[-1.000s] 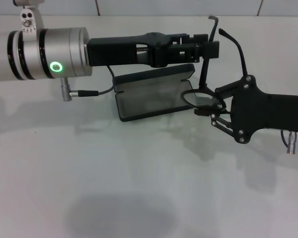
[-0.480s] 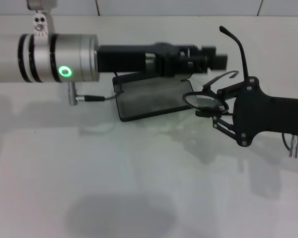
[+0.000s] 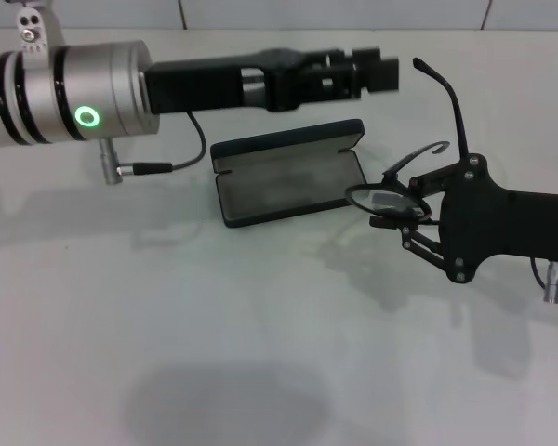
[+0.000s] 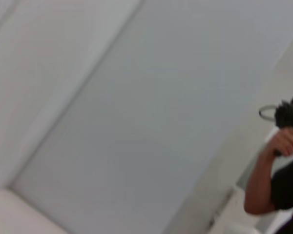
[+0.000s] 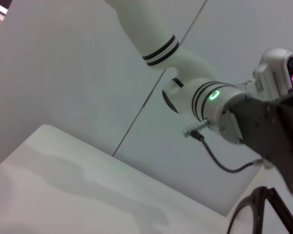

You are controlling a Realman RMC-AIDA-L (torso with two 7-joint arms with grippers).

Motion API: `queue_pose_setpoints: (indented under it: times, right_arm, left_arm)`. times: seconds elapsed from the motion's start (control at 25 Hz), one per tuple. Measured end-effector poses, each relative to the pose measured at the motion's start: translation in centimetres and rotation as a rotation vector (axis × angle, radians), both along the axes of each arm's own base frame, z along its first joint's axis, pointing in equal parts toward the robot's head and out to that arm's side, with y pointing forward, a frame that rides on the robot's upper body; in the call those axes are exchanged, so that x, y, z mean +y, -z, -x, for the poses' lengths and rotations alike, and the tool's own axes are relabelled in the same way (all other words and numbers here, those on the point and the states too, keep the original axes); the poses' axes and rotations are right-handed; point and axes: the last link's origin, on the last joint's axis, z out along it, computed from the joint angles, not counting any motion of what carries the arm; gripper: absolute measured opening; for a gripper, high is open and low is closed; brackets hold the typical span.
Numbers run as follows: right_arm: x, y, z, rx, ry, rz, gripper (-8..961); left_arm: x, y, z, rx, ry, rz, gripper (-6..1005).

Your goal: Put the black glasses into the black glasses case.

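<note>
The black glasses case [image 3: 288, 181] lies open on the white table, grey lining up, its lid standing along the far side. My right gripper [image 3: 393, 212] comes in from the right and is shut on the black glasses [image 3: 370, 197] at one lens, just off the case's right end. One temple arm sticks up, the other curves away from the case. Part of the glasses' rim [image 5: 256, 209] shows in the right wrist view. My left gripper [image 3: 379, 72] hovers above and behind the case, apart from the glasses.
The white table [image 3: 214, 353] stretches wide in front of the case. A grey cable [image 3: 181, 158] hangs from the left arm beside the case. A person [image 4: 278, 170] stands off in the background in the left wrist view.
The temple arm that stood up by the left gripper folded down. The left arm then drew back to the left. The right gripper shifted the glasses slightly.
</note>
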Motion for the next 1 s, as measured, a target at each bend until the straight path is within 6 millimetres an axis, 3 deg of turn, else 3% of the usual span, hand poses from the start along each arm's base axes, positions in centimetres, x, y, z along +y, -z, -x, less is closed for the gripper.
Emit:
queue_pose_setpoints:
  times: [0.36,1.0]
  right_arm:
    - [0.1,0.0,0.2,-0.009,-0.032,-0.017,116]
    - [0.2,0.1,0.0,-0.015,-0.028,-0.022,115]
  left_arm:
    - [-0.3,2.4,-1.2,0.084,0.036,0.11,665]
    - [-0.9,3.9,-2.1,0.135,0.08,0.181,665]
